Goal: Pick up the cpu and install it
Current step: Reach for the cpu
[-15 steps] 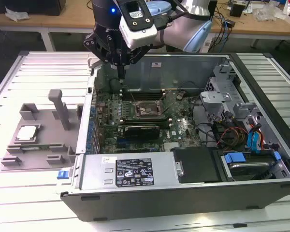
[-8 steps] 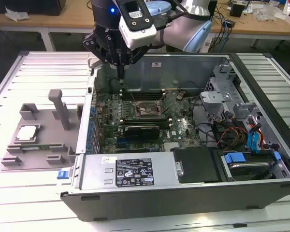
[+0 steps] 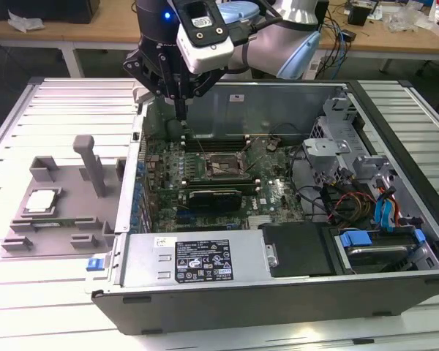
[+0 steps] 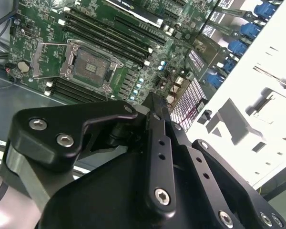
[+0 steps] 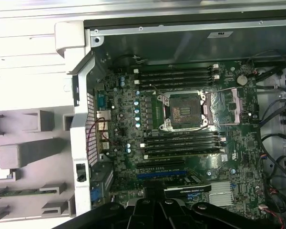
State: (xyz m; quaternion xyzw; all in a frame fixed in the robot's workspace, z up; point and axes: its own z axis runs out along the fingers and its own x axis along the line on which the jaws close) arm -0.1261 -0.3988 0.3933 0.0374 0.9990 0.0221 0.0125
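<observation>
Jaws closed together on nothing, hanging where I hold them over the motherboard (image 3: 278, 194) of the open computer case (image 3: 205, 292), cpu (image 3: 42, 201) outside the case at the exterior view's left, seated in a grey holder (image 3: 88, 219) on the counter (image 3: 29, 307), socket (image 5: 183, 110) inside the case standing open

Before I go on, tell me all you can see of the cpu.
The cpu is a small flat square chip, silvery-grey metal top with a pale rim. It lies flat, top up, in a recess of the grey holder on the exterior view's left, outside the computer case. Nothing grips it.
</observation>
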